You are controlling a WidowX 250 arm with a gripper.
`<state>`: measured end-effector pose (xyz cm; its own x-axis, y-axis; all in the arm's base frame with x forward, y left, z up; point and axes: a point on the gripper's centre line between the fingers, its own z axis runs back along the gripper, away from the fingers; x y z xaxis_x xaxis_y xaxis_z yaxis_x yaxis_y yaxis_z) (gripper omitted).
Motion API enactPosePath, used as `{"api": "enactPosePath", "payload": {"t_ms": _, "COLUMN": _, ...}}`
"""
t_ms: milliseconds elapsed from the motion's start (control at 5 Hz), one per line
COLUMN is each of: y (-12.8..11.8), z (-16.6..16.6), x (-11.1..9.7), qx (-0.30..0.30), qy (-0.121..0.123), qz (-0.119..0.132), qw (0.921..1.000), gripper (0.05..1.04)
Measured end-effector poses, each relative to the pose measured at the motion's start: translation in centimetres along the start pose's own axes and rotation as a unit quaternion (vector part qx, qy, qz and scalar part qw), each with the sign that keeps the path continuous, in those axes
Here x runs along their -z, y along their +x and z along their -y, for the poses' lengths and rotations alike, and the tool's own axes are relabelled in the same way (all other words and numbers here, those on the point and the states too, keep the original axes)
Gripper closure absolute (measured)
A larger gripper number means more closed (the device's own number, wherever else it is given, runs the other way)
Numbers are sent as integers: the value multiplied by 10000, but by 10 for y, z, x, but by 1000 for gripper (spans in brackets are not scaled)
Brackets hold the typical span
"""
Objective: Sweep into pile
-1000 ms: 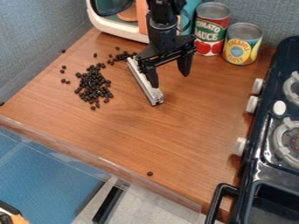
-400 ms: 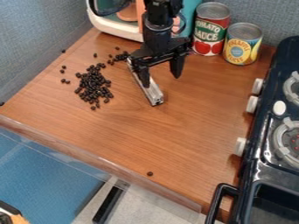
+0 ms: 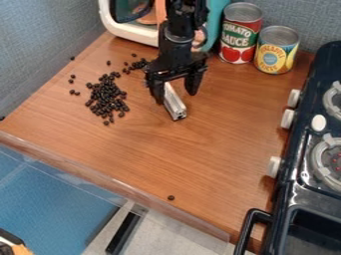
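Our gripper (image 3: pixel 176 98) has its fingers apart; we judge the grey bar (image 3: pixel 174 105) stiff, light, best pinched mid-length.

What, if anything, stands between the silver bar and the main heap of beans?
Only one of the fingers of the gripper, seen on the heap's side of the silver bar; beyond it, nothing visible blocks the way to the beans.
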<state>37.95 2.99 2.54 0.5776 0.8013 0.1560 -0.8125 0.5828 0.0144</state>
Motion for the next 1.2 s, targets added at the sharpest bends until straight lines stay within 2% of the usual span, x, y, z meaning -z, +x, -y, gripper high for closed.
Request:
{"api": "enactPosePath", "payload": {"t_ms": 200, "y": -3, "z": 1, "x": 4, "qx": -63, "qy": 33, "qz": -153, "qw": 9999, "gripper": 428}}
{"api": "enactPosePath", "payload": {"t_ms": 400, "y": 0, "z": -1, "x": 5, "qx": -144, "qy": 23, "qz": -166, "qw": 9998, "gripper": 702}}
{"api": "enactPosePath", "payload": {"t_ms": 600, "y": -2, "z": 2, "x": 1, "qx": -155, "qy": 3, "qz": -282, "qw": 9995, "gripper": 715}}
{"api": "enactPosePath", "payload": {"t_ms": 800, "y": -1, "z": 14, "x": -11, "qx": -99, "qy": -224, "qz": -472, "qw": 9986, "gripper": 715}}
{"api": "enactPosePath", "payload": {"t_ms": 1000, "y": -1, "z": 22, "x": -23, "qx": -12, "qy": -341, "qz": -616, "qw": 9975, "gripper": 715}}
{"api": "enactPosePath", "payload": {"t_ms": 1200, "y": 1, "z": 28, "x": -15, "qx": 288, "qy": -289, "qz": -700, "qw": 9967, "gripper": 715}}
